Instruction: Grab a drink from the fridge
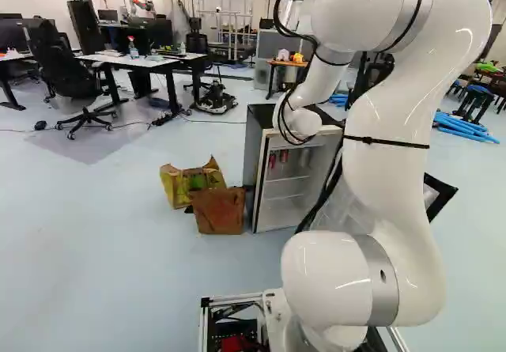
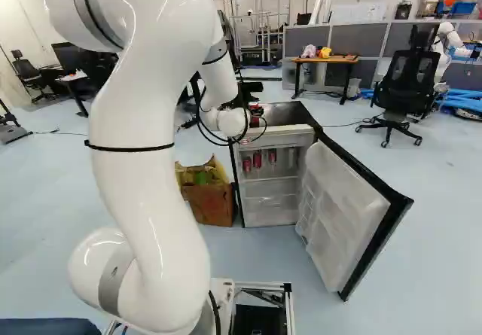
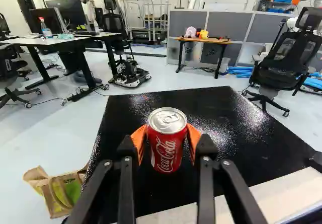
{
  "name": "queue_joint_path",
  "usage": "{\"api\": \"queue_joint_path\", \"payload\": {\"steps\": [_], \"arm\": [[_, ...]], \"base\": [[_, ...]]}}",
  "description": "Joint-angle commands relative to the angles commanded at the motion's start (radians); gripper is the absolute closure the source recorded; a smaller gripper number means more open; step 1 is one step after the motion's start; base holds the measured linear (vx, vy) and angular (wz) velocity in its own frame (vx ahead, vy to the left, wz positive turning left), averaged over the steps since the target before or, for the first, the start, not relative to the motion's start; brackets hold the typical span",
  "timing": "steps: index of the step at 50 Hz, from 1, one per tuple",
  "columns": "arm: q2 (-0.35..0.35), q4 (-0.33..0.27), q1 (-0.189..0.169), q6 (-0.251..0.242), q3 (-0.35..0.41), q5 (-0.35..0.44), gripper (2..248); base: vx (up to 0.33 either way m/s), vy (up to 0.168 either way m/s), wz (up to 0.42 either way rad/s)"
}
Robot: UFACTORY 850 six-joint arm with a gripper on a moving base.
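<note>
Black end effector (image 3: pixel 166 137) is clamped around a red drink can (image 3: pixel 167 152), held upright over the top of the open fridge (image 3: pixel 229 121), contact unclear; the grab seems achieved, and next a steady grip is needed while the can is carried clear.

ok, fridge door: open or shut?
Open. In the right base view the door stands swung out from the fridge, its inner racks showing, and red cans are visible inside.
</note>
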Motion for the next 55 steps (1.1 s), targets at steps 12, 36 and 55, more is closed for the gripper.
{"api": "queue_joint_path", "payload": {"steps": [12,36,55], "arm": [[0.0,0.0,0.0,0.0,0.0,0.0,49],[0.074,0.0,-0.006,0.0,0.092,0.0,3],[0.181,0.0,-0.017,0.0,0.197,0.0,3]], "base": [[0.0,0.0,0.0],[0.0,0.0,0.0],[0.0,0.0,0.0]]}}
